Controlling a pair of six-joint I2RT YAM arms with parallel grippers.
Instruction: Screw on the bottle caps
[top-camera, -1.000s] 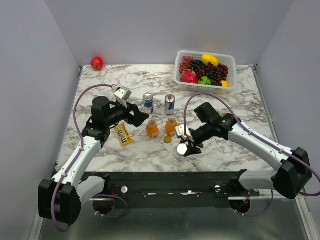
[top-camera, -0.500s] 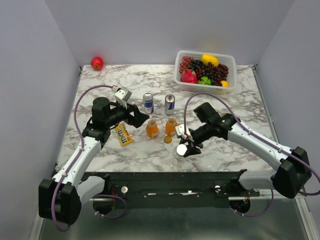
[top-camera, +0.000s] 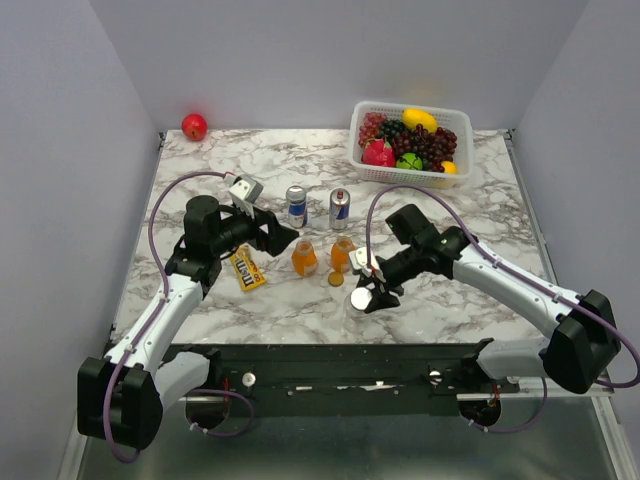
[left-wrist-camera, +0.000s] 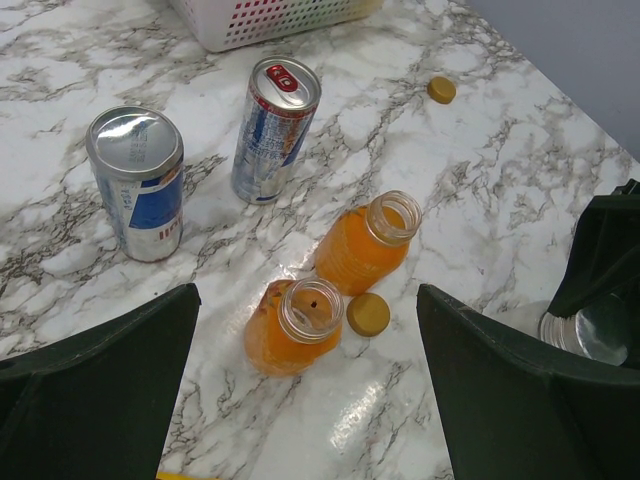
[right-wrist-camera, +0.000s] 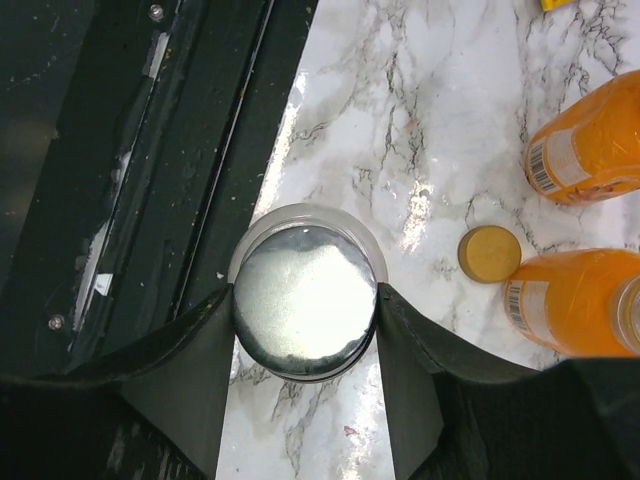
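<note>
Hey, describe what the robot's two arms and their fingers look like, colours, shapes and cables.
The left arm and right arm both have white link shells with chunky black joints and black bases. A purple cable loops along each. The left gripper and right gripper are black, each carrying a small pale camera block. Their fingers are broad, matte dark wedges.

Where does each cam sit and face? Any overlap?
Top external: above and behind the arm bases, facing down and forward over the table; both whole arms show.
Left wrist: on the left arm, angled down at two open orange bottles and two cans; the open left end effector's fingers fill the bottom corners.
Right wrist: straight down on the silver lid, clamped in the right end effector at the clear jar's mouth.
Shared: both wrist views show the bottles and the loose orange cap.
</note>
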